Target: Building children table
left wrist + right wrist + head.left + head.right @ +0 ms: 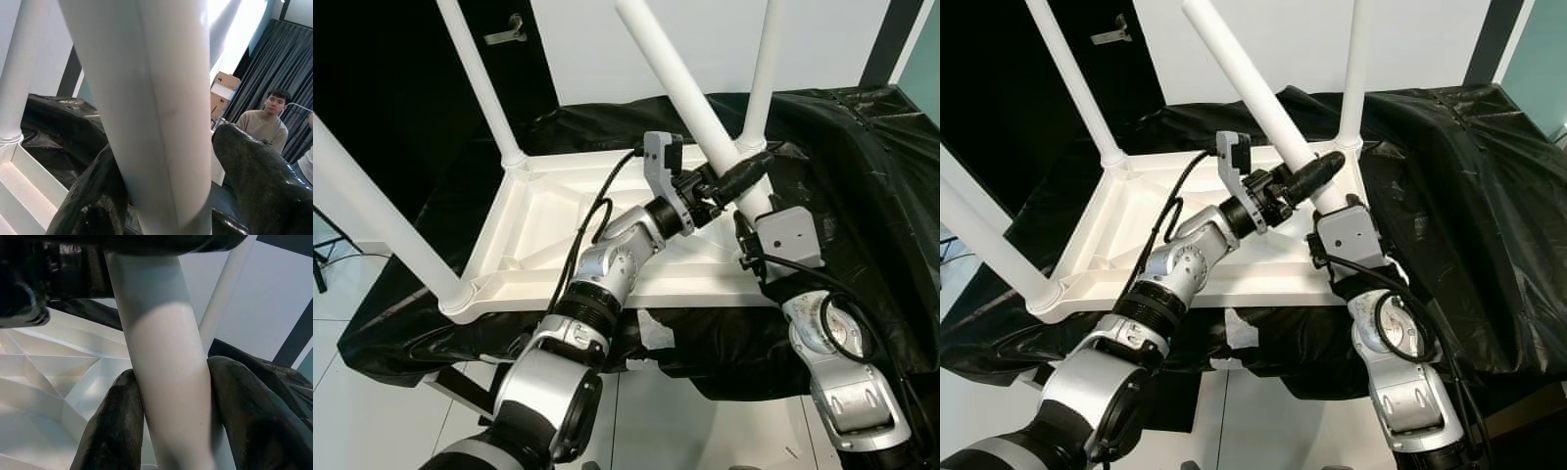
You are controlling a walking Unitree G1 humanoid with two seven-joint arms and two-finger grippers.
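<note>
Silver arms rise from the bottom of the head views toward a white table top (558, 220) lying upside down on a black-draped surface (862, 166), three legs standing upright from its corners. Reaching across from the left, the left gripper (736, 179) has its black fingers clamped around the tilted fourth leg (680, 78). Just below it, the right gripper (1332, 211) clamps the same leg near its base at the near right corner. Beyond, a person (266, 122) sits.

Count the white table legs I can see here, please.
4. One leg at the far left corner, one at the near left, one at the far right, and one tilted leg held by both grippers at the near right.
</note>
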